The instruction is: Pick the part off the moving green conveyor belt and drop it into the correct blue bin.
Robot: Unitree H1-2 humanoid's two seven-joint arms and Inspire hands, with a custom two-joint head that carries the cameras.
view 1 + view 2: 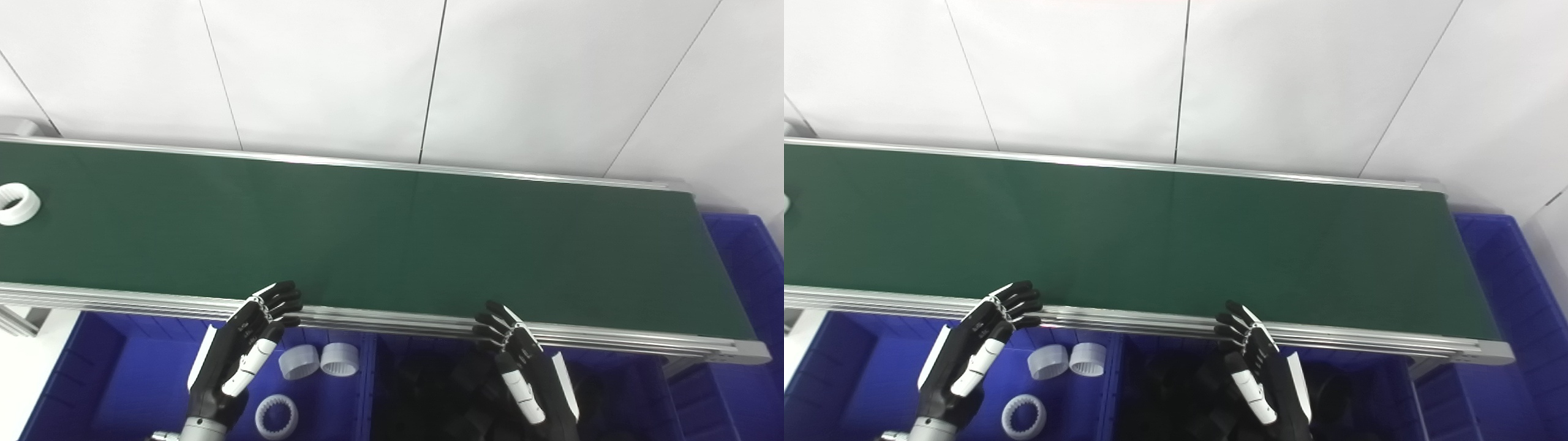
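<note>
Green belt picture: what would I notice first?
The long green conveyor belt fills the middle, with one white toothed ring riding at its far left. Below, the left robot hand and right robot hand wait open over blue bins.

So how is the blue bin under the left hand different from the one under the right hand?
The left bin holds a few white ring-shaped parts, with much bare blue floor; the right bin is piled with black parts, hiding its floor. Both are blue and sit beside each other just below the conveyor belt.
</note>
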